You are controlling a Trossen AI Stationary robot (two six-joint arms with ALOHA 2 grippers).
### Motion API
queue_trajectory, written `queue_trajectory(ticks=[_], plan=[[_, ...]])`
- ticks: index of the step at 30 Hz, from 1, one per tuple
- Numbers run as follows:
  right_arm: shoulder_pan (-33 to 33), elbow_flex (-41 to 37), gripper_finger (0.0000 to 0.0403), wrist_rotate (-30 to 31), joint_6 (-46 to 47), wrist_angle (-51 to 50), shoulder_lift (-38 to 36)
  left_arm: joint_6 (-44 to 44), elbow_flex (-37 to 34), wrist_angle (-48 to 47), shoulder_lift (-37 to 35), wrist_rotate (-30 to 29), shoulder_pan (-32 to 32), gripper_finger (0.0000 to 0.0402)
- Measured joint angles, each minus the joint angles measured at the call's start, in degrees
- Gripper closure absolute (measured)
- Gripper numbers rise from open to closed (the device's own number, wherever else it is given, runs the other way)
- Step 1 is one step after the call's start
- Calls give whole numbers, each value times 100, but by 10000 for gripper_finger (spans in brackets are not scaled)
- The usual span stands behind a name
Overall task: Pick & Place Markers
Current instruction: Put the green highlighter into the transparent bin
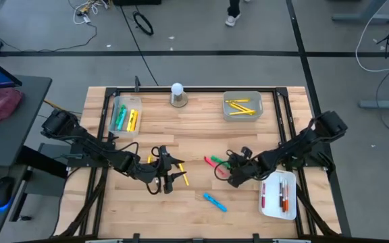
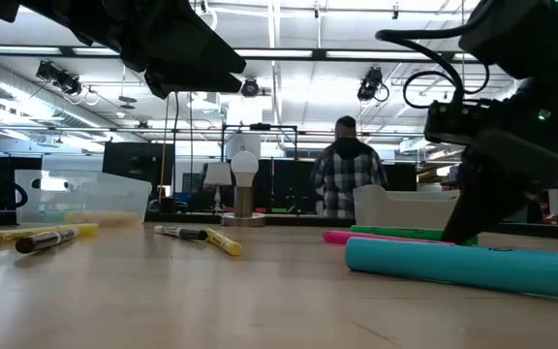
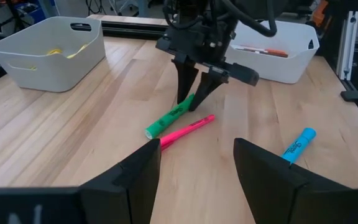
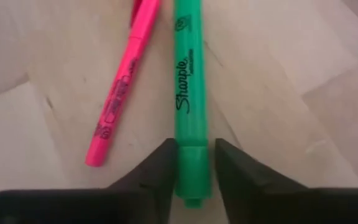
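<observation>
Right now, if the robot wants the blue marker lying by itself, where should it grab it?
Probably around the middle of the blue marker, coming straight down from above. It lies flat on the table with bare wood all around, so fingers could close across its thin body from both long sides. The left gripper is open and looks about as near as the right gripper, which sits at the green marker.

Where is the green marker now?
In the high view, the green marker lies right of the table's centre, beside the pink marker, between the right gripper's fingers.
</observation>
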Motion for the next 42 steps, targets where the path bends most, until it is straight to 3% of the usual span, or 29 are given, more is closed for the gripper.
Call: queue_trajectory(ticks=[5,17,21,25,32,37,42], plan=[[52,-233,351,183,270,224,-31,0,0,0,0,0,0,193],[391,-99,350,1324,9,1039,-947,154,-4,-104,0,0,0,193],[559,-65,350,1374,-1070,2632,-1091,481,-4,-109,0,0,0,193],[701,-75,349,1029,-2271,4462,-948,948,-7,240,97,0,0,193],[767,-67,349,487,-3716,6692,-559,2356,-11,2757,892,609,25,193],[715,-66,349,385,-3800,6896,-354,2693,-2,4826,1460,1201,194,193],[650,-66,349,320,-3644,6945,-183,2388,45,5682,1753,1814,505,193]])
